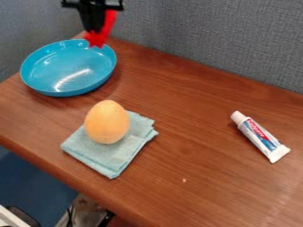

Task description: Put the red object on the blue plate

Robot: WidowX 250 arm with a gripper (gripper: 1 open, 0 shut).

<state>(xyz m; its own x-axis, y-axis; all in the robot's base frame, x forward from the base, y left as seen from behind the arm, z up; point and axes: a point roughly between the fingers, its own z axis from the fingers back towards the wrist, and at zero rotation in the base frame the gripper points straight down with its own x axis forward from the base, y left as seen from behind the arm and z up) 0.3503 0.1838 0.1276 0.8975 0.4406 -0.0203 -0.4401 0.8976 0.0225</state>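
The red object [98, 32], a small bright red block, hangs upright in my gripper [97, 25] at the top of the view. It is held above the far right rim of the blue plate [59, 73], a round glossy turquoise dish at the table's back left. The plate is empty inside. My gripper's black fingers are closed on the block's upper part. Most of the arm is cut off by the top edge.
An orange egg-shaped object [106, 121] lies on a pale teal folded cloth [136, 142] at the table's front middle. A white toothpaste tube [260, 135] lies at the right. The wooden table [201, 97] ends near the front and left.
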